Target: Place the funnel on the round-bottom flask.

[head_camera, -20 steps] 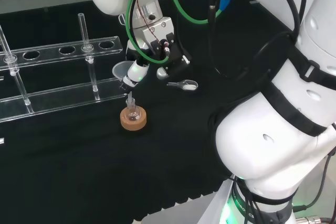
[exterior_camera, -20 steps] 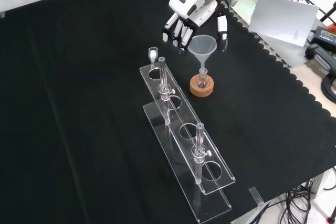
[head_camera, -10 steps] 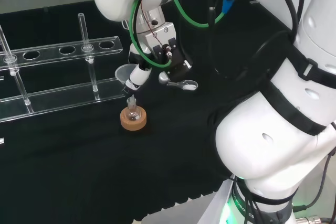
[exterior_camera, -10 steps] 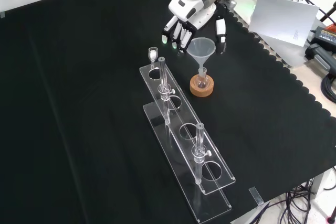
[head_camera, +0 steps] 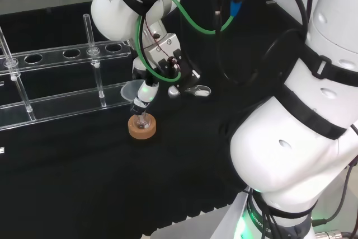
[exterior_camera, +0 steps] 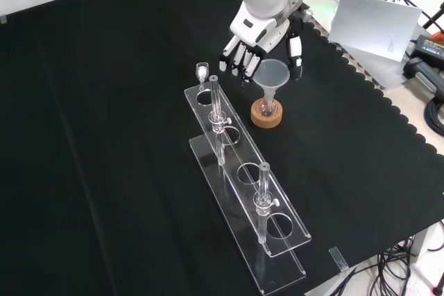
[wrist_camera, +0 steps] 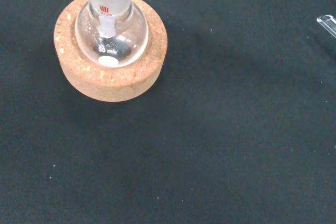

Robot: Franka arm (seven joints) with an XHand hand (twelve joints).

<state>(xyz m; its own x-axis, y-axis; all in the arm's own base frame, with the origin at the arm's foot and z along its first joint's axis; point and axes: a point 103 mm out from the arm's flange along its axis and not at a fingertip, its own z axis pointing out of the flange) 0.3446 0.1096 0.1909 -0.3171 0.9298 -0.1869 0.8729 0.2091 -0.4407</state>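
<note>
A small clear round-bottom flask (exterior_camera: 267,107) stands on a cork ring (exterior_camera: 266,118) on the black cloth. The wrist view shows the flask (wrist_camera: 110,35) and its cork ring (wrist_camera: 107,80) close up from above. A clear funnel (exterior_camera: 272,74) stands upright over the flask, its stem reaching down into the flask's neck. The hand (exterior_camera: 266,32) comes down from the top of the front view, fingers on one side of the funnel's cone and thumb on the other. In the head view the funnel (head_camera: 131,89) sits beside a finger (head_camera: 144,92), just above the flask (head_camera: 141,119).
A long clear test-tube rack (exterior_camera: 243,171) with upright tubes stands close to the left of the flask in the front view. A small clear scoop (head_camera: 197,89) lies on the cloth right of the hand in the head view. The cloth's scalloped edge (exterior_camera: 388,112) runs along the right.
The hand has come down with the funnel, and the funnel's stem has dropped lower into the flask's neck. The flask and rack have not moved.
</note>
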